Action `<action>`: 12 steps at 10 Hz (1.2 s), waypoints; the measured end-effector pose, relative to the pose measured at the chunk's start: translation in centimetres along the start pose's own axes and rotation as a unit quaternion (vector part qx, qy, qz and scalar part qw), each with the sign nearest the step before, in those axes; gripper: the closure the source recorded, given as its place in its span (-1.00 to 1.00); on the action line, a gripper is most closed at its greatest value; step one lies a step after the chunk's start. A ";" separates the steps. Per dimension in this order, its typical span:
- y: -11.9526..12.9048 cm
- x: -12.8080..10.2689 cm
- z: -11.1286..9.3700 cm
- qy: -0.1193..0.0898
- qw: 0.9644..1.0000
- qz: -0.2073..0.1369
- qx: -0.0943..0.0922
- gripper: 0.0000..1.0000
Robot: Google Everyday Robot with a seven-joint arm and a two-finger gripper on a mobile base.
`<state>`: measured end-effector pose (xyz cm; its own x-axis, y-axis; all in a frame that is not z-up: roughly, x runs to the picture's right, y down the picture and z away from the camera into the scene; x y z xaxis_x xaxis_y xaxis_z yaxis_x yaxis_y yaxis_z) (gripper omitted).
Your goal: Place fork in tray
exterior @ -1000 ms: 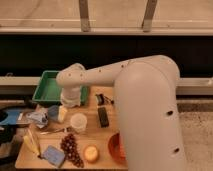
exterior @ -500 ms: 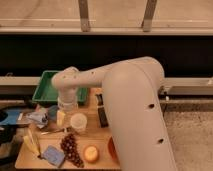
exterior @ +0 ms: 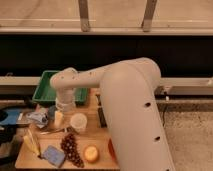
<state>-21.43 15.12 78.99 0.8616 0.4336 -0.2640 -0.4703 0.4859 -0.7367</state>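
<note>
Since the earlier frames, the arm (exterior: 125, 100) has shifted slightly toward the left side of the table (exterior: 92, 135), and it now covers most of the red bowl (exterior: 110, 150). We locate the gripper (exterior: 60, 117) pointing down over the table, just left of the white cup (exterior: 78, 122) and on the near side of the tray (exterior: 44, 92). We cannot tell whether it is released or clenched. The fork (exterior: 50, 132) lies flat on the table, close in front of the gripper and left of the cup, outside the tray. Grapes (exterior: 70, 147) and a blue pad (exterior: 52, 155) lie nearer the front edge.
</note>
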 end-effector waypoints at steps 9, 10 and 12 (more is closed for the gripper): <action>2.1 -1.1 0.3 -0.005 0.999 -0.041 -0.008 -0.60; 2.1 -1.2 0.3 -0.005 0.999 -0.042 -0.008 -0.60; 2.3 -1.3 0.5 -0.006 0.999 -0.042 -0.012 -0.60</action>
<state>-23.76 16.07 77.93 0.8958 0.4001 -0.1934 -0.3909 0.5023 -0.7713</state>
